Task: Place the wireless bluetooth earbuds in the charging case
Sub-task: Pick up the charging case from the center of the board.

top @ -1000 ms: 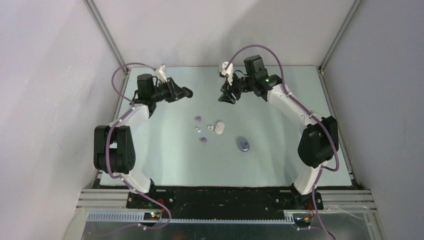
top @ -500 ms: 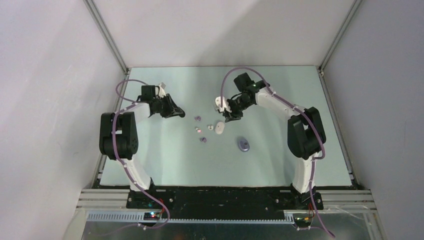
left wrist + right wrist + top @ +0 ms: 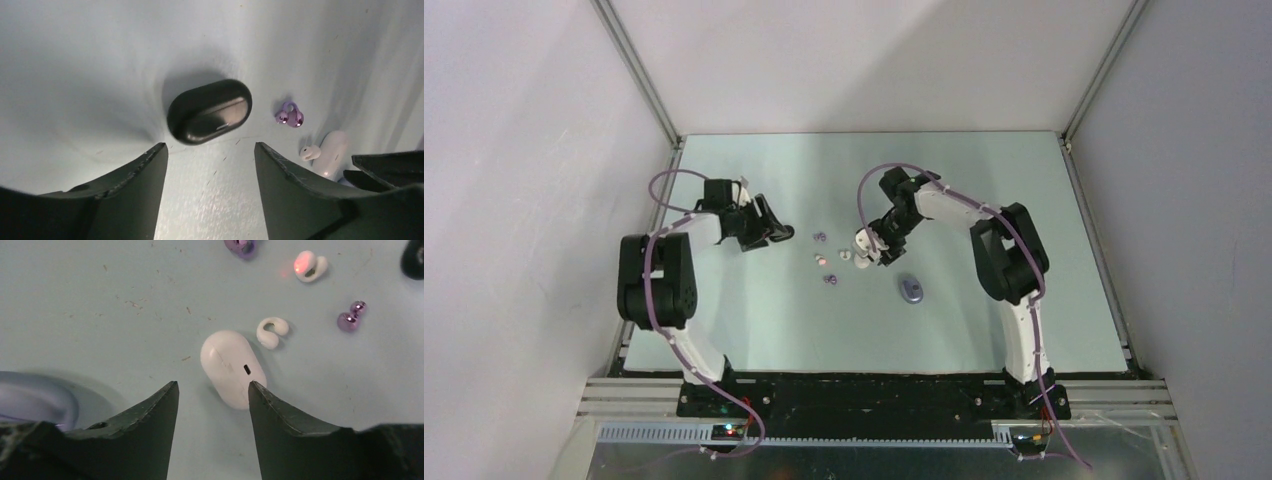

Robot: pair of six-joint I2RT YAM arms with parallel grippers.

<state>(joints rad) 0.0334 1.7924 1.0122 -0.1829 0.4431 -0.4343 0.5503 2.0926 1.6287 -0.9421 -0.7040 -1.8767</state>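
Earbuds lie scattered on the surface between the left claw and right claw, seen from above. Left wrist: claw open, holding nothing; black case just ahead of its tips, purple earbud beside that case. Right wrist: claw open, white case partly between its tips, white earbud just beyond

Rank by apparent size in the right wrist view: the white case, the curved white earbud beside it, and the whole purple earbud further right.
1. white case, clearly the largest.
2. curved white earbud and purple earbud: these look about alike, too close to rank.
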